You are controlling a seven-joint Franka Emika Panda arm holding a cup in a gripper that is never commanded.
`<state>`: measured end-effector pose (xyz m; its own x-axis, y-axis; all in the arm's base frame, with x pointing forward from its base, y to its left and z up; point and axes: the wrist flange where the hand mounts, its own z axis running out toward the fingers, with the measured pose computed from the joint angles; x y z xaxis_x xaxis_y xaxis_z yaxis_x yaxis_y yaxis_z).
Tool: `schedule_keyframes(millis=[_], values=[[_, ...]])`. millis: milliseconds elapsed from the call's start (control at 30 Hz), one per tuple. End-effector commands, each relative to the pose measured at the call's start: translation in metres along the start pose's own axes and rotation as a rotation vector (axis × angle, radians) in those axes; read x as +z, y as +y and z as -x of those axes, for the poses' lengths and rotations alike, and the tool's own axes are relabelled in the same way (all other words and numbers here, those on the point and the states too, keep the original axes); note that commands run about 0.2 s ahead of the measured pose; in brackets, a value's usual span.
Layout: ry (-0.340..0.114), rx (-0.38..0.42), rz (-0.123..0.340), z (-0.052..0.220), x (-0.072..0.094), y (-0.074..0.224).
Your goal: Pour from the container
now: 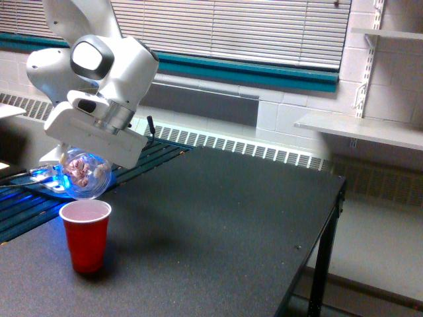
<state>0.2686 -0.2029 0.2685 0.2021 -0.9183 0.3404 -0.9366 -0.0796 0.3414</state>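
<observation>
1. Tumbler point(84, 174), clear plastic, is seen tipped well over above the table point(218, 224), with pinkish-white pieces visible through its wall.
2. It is held by the gripper point(89, 155) of a white arm point(99, 63), the jaws being closed on the tumbler (the fingers themselves are largely hidden behind the gripper body).
3. A red cup point(85, 234) is stood upright on the dark table, just below the tumbler and slightly toward the exterior view's right of it; the two are not touching.
4. The inside of the red cup is seen as pale pink; whether anything lies in it cannot be told.
5. A blue glow point(53, 181) is shown behind the tumbler, at the exterior view's left edge of the table.
6. Closed blinds point(225, 26) are seen behind the arm, above a teal band point(251, 71) on the wall, and a radiator grille point(251, 150) runs along the far table edge.
7. A shelf point(360, 129) is fixed to the block wall at the exterior view's right.
</observation>
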Motion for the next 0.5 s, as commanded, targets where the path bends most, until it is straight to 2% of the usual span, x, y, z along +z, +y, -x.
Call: schedule_keyframes(millis=[33,500], values=[[-0.016,-0.036,0.019,-0.001,0.001,-0.006],[-0.032,-0.06,0.07,-0.014,0.0,-0.013]])
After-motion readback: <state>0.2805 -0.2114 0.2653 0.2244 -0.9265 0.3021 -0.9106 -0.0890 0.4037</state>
